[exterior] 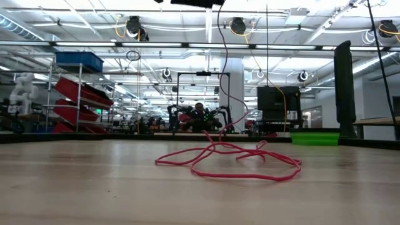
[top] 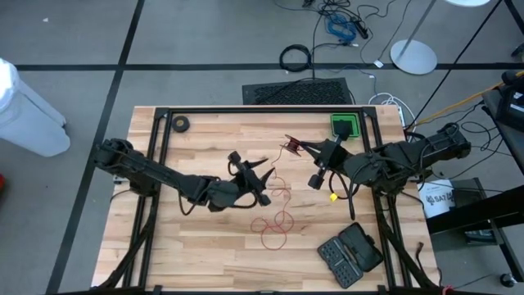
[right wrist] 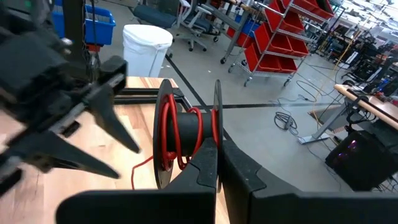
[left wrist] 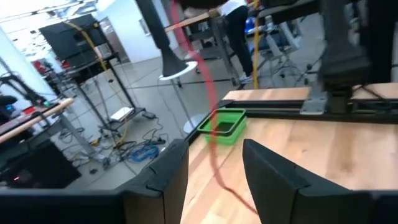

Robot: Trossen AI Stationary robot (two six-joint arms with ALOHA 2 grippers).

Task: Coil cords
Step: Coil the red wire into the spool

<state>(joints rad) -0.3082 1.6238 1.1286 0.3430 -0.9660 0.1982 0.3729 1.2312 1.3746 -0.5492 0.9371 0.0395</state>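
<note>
The thin red cord lies in loose loops (top: pixel 274 221) on the wooden table, also plain in the low view (exterior: pixel 231 159). One strand (exterior: pixel 220 56) rises from them to the small black reel (right wrist: pixel 186 134), which has red turns wound on its hub. My right gripper (right wrist: pixel 221 168) is shut on that reel above the table's middle (top: pixel 292 146). My left gripper (top: pixel 264 180) stands open just left of it, pointing level toward the table's right. The rising strand (left wrist: pixel 211 134) passes between its two fingers. My right gripper pinches the rim of the reel's nearer disc (right wrist: pixel 217 140) between its two shut fingers. The fingers come about level from the table's right. The reel is lifted clear, its discs upright, and the cord hangs slack from it. My left gripper has the strand between its open fingers; whether a finger touches it, I cannot tell.
A green box (top: pixel 345 125) stands at the far right of the table and a small black roll (top: pixel 181 124) at the far left. A black case (top: pixel 350 254) lies at the near right, with a small yellow piece (top: pixel 333 197) beside my right arm. A black frame (top: pixel 246 110) borders the table.
</note>
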